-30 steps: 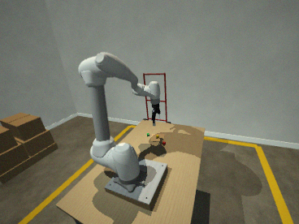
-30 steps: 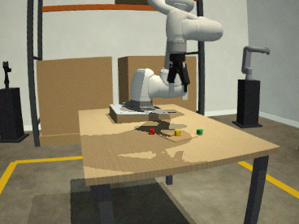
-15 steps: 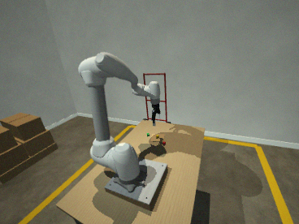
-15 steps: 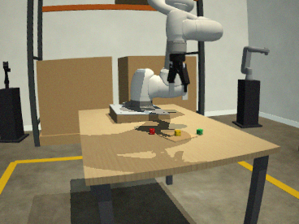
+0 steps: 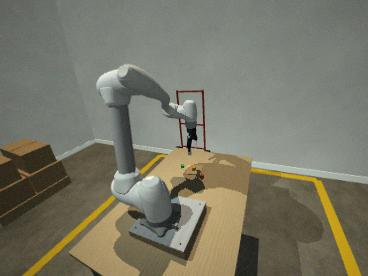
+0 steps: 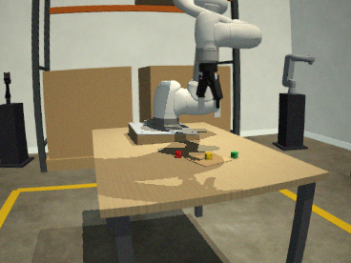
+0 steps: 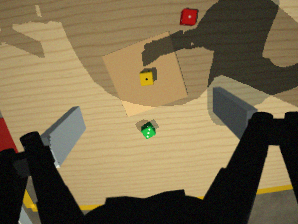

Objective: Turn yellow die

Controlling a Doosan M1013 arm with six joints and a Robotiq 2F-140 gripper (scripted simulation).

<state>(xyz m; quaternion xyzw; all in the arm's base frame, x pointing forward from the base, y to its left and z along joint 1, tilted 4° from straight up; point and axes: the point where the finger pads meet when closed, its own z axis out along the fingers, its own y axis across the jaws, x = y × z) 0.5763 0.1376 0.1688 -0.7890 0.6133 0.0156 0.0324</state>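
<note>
Plainly, one pip tops the yellow die [image 5: 194, 168] [image 6: 208, 155] [image 7: 146, 78] — the gripper [image 5: 192, 151] [image 6: 210, 109] [image 7: 146, 108]'s fingers spread wide, released.

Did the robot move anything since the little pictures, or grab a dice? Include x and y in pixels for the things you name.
No, nothing visibly changed. The arm [image 5: 122, 132] [image 6: 208, 35] looks the same, and the open gripper [image 5: 192, 149] [image 6: 209, 111] [image 7: 146, 108] is up above the table [image 5: 225, 210] [image 6: 143, 191] [image 7: 175, 175]. The yellow die [image 5: 194, 168] [image 6: 208, 155] [image 7: 146, 79] stayed on the mat [image 5: 189, 175] [image 6: 209, 163] [image 7: 120, 75], and the red die [image 5: 202, 176] [image 6: 178, 154] [image 7: 188, 17] and green die [image 5: 182, 165] [image 6: 234, 154] [image 7: 148, 130] stayed put.
</note>
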